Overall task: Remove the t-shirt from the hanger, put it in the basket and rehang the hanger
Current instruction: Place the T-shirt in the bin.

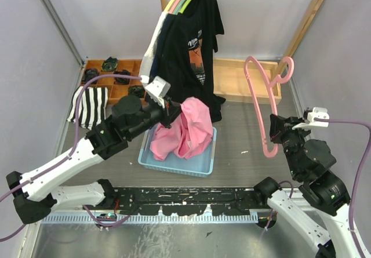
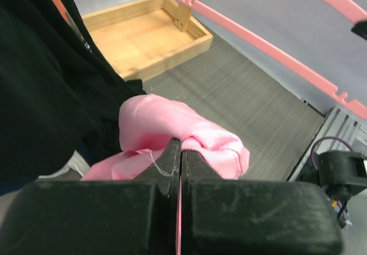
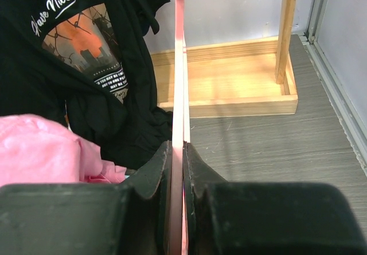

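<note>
A pink t-shirt hangs bunched from my left gripper, its lower part resting in a light blue tray. The left gripper is shut on the shirt's fabric. A bare pink hanger stands free of the shirt at the right, held upright by my right gripper. In the right wrist view the gripper is shut on the hanger's bar. The hanger's bar also crosses the top of the left wrist view.
A black printed t-shirt and other garments hang on a wooden rack at the back, above its wooden base. A wooden box of dark items and a striped cloth lie at the left.
</note>
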Robot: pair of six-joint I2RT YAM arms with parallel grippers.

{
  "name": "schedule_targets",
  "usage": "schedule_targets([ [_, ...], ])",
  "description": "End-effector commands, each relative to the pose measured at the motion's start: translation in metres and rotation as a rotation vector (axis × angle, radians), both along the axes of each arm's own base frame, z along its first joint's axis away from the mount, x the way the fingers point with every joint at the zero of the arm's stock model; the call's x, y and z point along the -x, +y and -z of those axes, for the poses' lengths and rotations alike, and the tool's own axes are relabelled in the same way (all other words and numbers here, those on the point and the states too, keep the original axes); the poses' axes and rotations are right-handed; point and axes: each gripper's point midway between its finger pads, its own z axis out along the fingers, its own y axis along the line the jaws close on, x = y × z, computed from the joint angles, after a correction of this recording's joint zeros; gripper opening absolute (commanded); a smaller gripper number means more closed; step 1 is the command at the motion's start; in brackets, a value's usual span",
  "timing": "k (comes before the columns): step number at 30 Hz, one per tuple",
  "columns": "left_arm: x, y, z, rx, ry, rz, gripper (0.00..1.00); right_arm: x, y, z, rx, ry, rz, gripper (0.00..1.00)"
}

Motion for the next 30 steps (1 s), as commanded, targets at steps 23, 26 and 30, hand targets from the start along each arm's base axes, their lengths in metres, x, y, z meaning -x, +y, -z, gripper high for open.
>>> schedule_targets([
  [23,0.009,0.054,0.194,-0.255,0.256,-0.302,0.0,-0.031,0.028,0.0,-0.041,-0.03,-0.044,0.01],
  [26,0.008,0.058,0.216,-0.317,0.281,-0.331,0.0,-0.032,0.03,0.003,-0.041,-0.026,-0.049,0.01],
  [30,0.006,0.068,0.243,-0.392,0.301,-0.392,0.0,-0.033,0.031,0.002,-0.043,-0.028,-0.051,0.01],
])
